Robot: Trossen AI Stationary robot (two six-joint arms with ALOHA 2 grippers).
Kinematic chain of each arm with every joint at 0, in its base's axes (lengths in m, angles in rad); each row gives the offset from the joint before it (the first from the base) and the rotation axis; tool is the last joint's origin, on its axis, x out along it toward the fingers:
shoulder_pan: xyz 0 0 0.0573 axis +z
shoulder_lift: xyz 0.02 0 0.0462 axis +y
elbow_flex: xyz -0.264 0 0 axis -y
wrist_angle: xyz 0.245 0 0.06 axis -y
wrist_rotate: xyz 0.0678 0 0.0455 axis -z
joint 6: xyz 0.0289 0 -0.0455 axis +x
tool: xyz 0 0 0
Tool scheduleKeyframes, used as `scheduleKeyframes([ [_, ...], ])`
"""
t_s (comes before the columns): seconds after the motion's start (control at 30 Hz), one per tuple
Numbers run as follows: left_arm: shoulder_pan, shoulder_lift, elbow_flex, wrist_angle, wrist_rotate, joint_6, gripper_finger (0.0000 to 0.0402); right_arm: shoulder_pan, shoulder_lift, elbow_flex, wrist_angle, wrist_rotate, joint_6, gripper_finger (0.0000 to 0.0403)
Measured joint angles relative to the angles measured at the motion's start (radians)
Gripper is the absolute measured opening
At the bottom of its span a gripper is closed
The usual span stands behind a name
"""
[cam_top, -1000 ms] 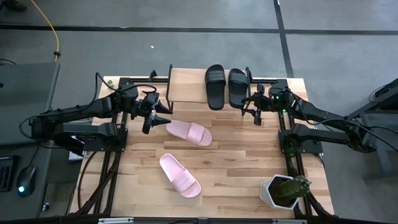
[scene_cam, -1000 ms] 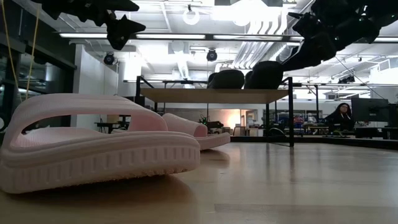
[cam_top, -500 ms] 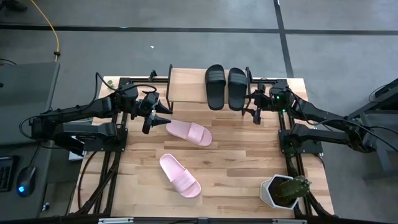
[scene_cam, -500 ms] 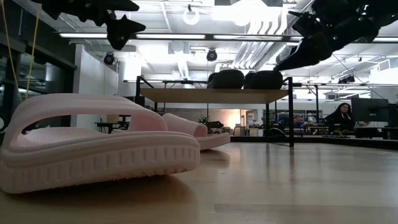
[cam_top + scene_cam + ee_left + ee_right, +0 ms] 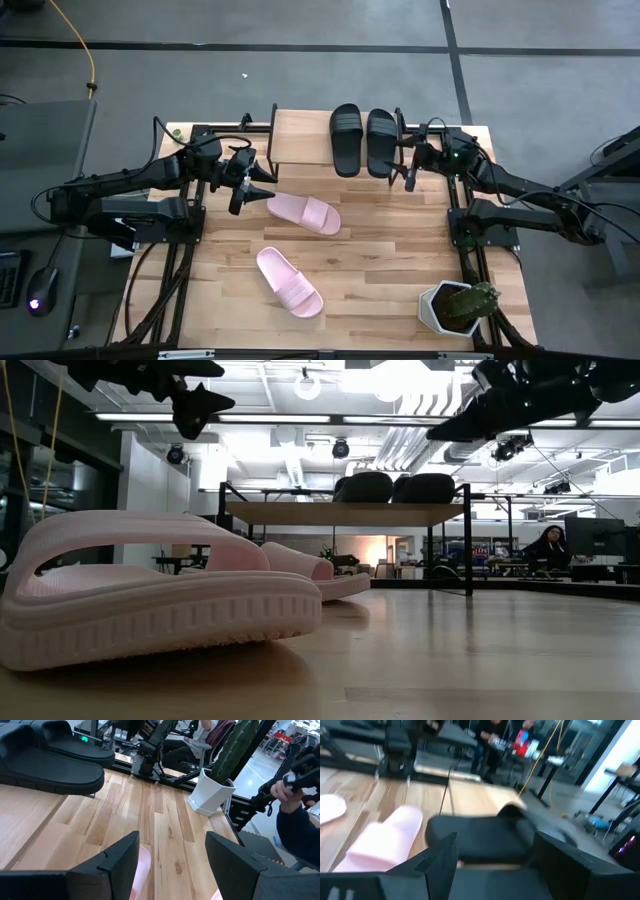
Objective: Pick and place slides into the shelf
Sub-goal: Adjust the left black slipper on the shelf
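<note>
Two black slides (image 5: pixel 346 138) (image 5: pixel 382 141) lie side by side on the shelf (image 5: pixel 300 138), soles down on its wooden top. One pink slide (image 5: pixel 303 213) rests on the table just below the shelf, the other (image 5: pixel 288 281) nearer the front edge. My left gripper (image 5: pixel 250 190) hovers open above the table, left of the upper pink slide. My right gripper (image 5: pixel 407 175) is open and raised, just right of the right black slide (image 5: pixel 480 840), touching nothing. In the low view it (image 5: pixel 450 432) hangs above the shelf's right end.
A white pot with a cactus (image 5: pixel 457 305) stands at the table's near right corner. Black frame rails (image 5: pixel 190 260) run along both table sides. The shelf's left half is bare wood. A person (image 5: pixel 295 795) sits beyond the table.
The right black slide sank from a raised tilt to lie level on the shelf beside its mate. My right gripper then rose above the shelf and tipped toward level, drawing slightly toward the far edge. The left arm kept still.
</note>
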Motion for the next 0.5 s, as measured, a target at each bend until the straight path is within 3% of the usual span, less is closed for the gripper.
scheduleKeyframes([
  [0.2, 0.000, 0.000, 0.000, 0.000, 0.000, 0.000, 0.0216, 0.000, 0.000, 0.000, 0.029, -0.017, -0.014, 0.0248],
  [0.5, 0.000, 0.000, 0.000, 0.022, 0.000, -0.003, 0.0216, 0.000, 0.002, 0.000, 0.051, -0.292, -0.022, 0.0248],
])
